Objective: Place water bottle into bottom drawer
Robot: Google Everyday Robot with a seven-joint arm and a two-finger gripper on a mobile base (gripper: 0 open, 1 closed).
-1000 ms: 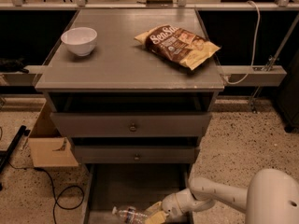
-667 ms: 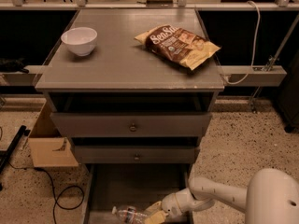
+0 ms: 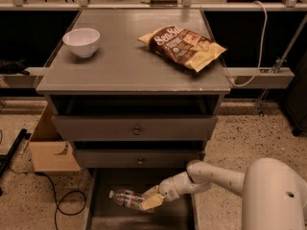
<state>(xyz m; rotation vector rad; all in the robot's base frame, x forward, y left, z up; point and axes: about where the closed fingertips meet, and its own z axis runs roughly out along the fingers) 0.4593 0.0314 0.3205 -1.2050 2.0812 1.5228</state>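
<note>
The bottom drawer (image 3: 172,218) is pulled open at the foot of the grey cabinet, its flat floor showing. The water bottle (image 3: 125,198) lies on its side inside the drawer, cap to the left, label near the middle. My gripper (image 3: 149,200) reaches in from the right on a white arm and its tan fingers (image 3: 152,203) close around the bottle's base end. The bottle is low over the drawer floor; I cannot tell whether it rests on it.
A white bowl (image 3: 81,41) and a chip bag (image 3: 183,46) sit on the cabinet top (image 3: 124,66). Two knobbed drawers (image 3: 136,128) are above. A cardboard box (image 3: 50,150) and a black cable (image 3: 57,200) lie on the floor at left.
</note>
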